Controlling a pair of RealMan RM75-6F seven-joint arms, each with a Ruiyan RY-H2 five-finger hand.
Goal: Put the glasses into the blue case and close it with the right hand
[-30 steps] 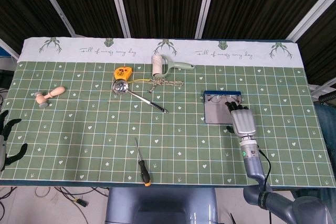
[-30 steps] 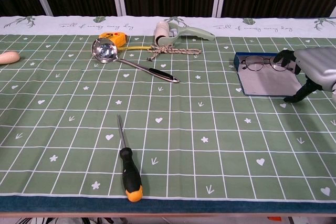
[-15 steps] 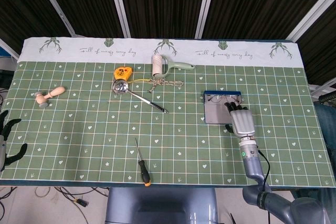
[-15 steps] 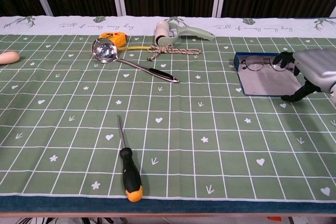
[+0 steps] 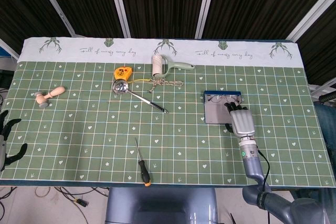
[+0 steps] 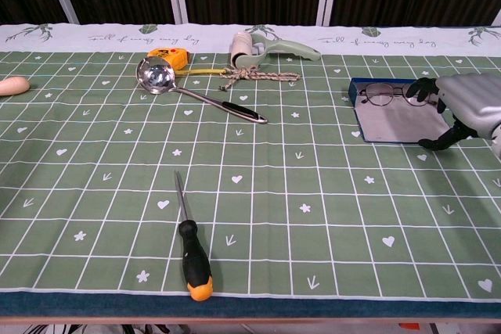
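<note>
Blue case (image 5: 221, 107) lies open on the bench (image 5: 79, 124), glasses (image 5: 222, 97) at its far edge. Right robot hand (image 5: 241, 119) touches them; grip unclear. Left robot hand (image 5: 7, 139) spread, holding nothing.

Chest view: glasses (image 6: 389, 95) lie inside the case (image 6: 391, 119), right robot hand (image 6: 463, 107) fingertips (image 6: 423, 88) at them.

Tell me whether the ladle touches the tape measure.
Cannot tell. In both views the ladle bowl and the tape measure nearly meet, with no plain gap or contact.

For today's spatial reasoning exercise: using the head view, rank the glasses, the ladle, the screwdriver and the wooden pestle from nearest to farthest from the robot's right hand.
From the right hand:
1. Glasses, just beyond the fingertips, in the blue case.
2. Ladle, mid-table, toward the far side.
3. Screwdriver, near the front edge; close to the ladle's distance, so this order is tentative.
4. Wooden pestle, far left.
</note>
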